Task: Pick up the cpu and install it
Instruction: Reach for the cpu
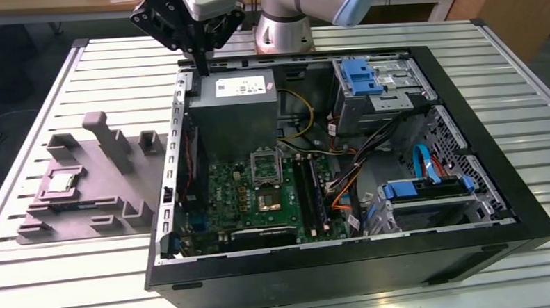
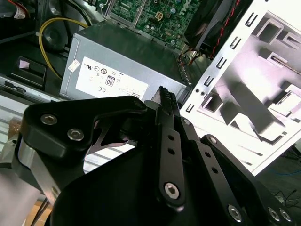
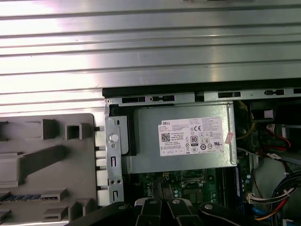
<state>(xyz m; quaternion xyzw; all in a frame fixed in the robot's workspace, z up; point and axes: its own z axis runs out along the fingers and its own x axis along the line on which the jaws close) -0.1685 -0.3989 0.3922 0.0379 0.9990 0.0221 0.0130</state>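
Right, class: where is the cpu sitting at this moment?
In the exterior view, the cpu lies on the grey holder tray at the exterior view's left, outside the open computer case and beside its side wall.

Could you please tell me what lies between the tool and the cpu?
In the exterior view, the case's side wall, bare table slats and the grey holder's upright post lie between the tool and the cpu.

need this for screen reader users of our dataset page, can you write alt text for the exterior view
A robot arm's gripper, shut, hangs over one corner of an open computer case, above its grey power supply. The cpu lies on a grey holder outside the case, at the exterior view's left, on a slatted metal table.
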